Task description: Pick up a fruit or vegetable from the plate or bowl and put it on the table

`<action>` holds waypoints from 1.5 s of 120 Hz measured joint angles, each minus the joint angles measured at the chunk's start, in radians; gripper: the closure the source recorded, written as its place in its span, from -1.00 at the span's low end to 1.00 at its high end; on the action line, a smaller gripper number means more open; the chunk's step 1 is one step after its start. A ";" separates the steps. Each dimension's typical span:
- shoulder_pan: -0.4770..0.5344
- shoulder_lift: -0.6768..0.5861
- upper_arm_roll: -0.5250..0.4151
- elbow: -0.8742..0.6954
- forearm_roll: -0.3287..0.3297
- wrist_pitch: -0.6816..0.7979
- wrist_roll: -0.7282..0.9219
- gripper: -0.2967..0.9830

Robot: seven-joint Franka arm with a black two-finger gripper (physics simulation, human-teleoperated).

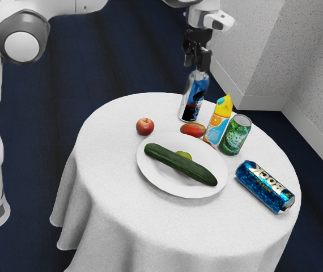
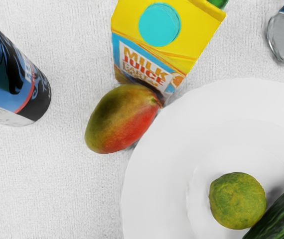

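Note:
My gripper (image 1: 198, 63) is high over the far side of the table, just above the tall blue can in the exterior view, with its fingers apart and nothing between them. The white plate (image 1: 156, 180) holds a long dark cucumber (image 1: 180, 164) and a small green-yellow lime (image 1: 183, 154) beside it, partly hidden by the cucumber. In the wrist view, the lime (image 2: 237, 200) lies on the plate (image 2: 157, 184) close to the cucumber (image 2: 283, 214). Outside the plate, by its rim, a red-green mango (image 2: 123, 118) rests on the table.
The tall blue can (image 1: 194, 99), juice carton (image 1: 218, 122) and green can (image 1: 236, 135) stand behind the plate. A red apple (image 1: 145, 126) sits on the tablecloth (image 1: 110, 153). Toward the exterior view's right, another blue can (image 1: 264, 187) lies on its side.

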 joint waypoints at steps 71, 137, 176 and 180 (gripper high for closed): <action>-0.226 0.150 -0.063 0.051 -0.022 -0.003 0.118 -0.53; -0.291 0.162 -0.059 -0.144 0.125 0.158 0.170 -0.54; -0.344 0.152 -0.054 -0.130 0.082 0.214 0.191 -0.54; -0.349 0.150 -0.053 -0.136 0.077 0.212 0.193 -0.53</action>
